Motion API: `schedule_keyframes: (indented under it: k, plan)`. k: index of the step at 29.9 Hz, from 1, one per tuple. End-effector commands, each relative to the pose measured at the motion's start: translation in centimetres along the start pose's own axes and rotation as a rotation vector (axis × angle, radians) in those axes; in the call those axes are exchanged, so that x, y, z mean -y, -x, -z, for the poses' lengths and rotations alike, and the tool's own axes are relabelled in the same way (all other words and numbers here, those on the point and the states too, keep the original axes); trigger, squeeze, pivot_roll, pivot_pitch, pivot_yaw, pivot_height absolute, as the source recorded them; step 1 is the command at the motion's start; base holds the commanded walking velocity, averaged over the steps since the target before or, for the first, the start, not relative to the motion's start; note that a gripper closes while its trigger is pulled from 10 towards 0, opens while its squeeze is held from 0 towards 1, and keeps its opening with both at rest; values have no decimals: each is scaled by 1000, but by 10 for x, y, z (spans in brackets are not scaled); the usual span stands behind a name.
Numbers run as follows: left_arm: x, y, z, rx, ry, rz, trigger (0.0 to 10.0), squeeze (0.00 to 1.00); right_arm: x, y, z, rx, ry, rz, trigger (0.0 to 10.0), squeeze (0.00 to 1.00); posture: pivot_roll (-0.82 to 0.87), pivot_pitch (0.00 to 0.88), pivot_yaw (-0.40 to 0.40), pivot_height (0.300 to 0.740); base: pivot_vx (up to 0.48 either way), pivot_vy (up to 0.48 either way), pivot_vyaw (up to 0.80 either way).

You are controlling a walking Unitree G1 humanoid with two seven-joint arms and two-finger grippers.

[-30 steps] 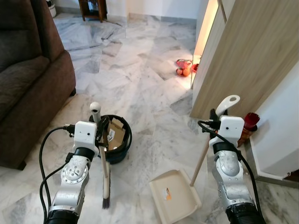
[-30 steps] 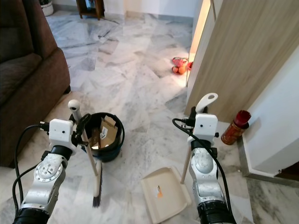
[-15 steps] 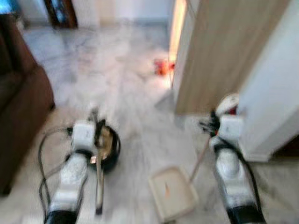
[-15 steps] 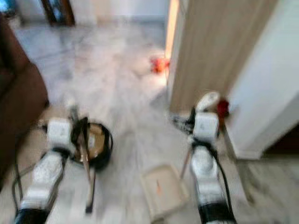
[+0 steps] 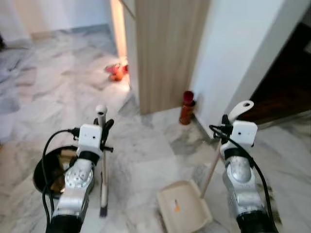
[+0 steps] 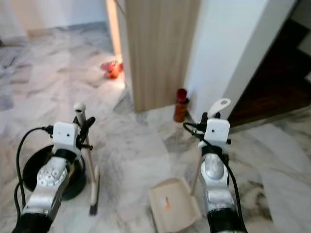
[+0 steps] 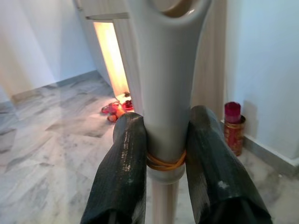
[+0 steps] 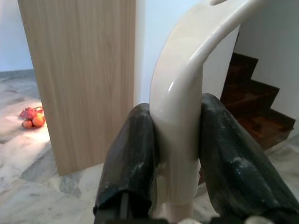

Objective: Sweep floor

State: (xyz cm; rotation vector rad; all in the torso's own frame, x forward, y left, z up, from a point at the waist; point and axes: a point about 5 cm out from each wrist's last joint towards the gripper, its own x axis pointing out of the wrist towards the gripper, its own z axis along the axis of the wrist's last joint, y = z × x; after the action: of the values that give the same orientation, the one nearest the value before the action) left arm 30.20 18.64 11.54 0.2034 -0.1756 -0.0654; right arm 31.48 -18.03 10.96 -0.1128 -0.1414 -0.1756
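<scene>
In the left eye view, the left claw [image 5: 103, 130] holds the broom [image 5: 103, 165] by its pale handle. The broom stands almost straight up, and its dark bristles touch the marble floor [image 5: 146, 155]. The right claw [image 5: 224, 127] holds the dustpan [image 5: 183, 208] by its long handle. The pan sits flat on the floor between the two arms, with a small orange bit on it. A second ago the camera looked at a brown sofa and the black bin sat just past the broom. Now the whole picture has turned, so the sofa is gone and the black bin [image 5: 43, 174] is at the left, behind the left arm. A white wall [image 5: 233, 53] and a wooden panel [image 5: 165, 48] are now in front, and a red can [image 5: 187, 108] stands on the floor near them. Some red and orange things [image 5: 116, 72] lie farther off.

In the right eye view, the same scene shows, with dark stairs [image 6: 265, 92] on the right.

In the left wrist view, the two black fingers [image 7: 124, 172] squeeze the broom handle, just by an orange rubber band [image 7: 164, 163].

In the right wrist view, the black fingers [image 8: 133, 163] squeeze the cream dustpan handle tight.
</scene>
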Motion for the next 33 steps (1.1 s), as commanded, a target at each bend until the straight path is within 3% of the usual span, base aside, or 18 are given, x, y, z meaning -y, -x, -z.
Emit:
schedule_keyframes:
  k: [1,33]
  plan:
    - [-2,-2,-5,27,-20,-2,10000,0,-1,-3,-11,51,-23,7,10000,0,-56,43,21,740,0,0,-444]
    - [-4,-10,-4,23,-23,18,10000,0,-7,-4,-14,68,-31,23,10000,0,-75,13,65,740,0,0,-14]
